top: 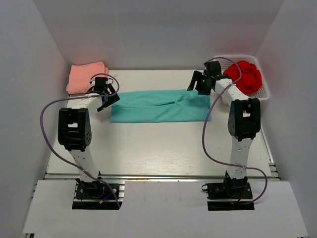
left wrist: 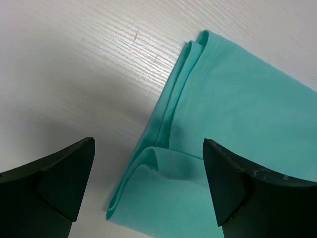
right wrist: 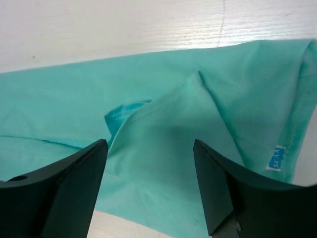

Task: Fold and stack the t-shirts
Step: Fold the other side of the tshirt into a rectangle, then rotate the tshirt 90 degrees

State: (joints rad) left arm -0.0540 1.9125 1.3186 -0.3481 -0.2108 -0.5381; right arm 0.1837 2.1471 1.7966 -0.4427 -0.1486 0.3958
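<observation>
A teal t-shirt (top: 158,105) lies folded into a long strip across the middle of the table. My left gripper (top: 105,97) is open and empty over its left end, where the layered edge (left wrist: 163,163) curls up between the fingers. My right gripper (top: 199,84) is open and empty above its right end, over a folded sleeve flap (right wrist: 168,124). A salmon-pink t-shirt (top: 85,77) lies folded at the far left corner. A red t-shirt (top: 244,76) sits bunched in the white mesh basket (top: 265,91) at the far right.
White walls close in the table on the left, back and right. Purple cables loop beside both arms. A blue label (right wrist: 275,158) shows on the teal shirt's right hem.
</observation>
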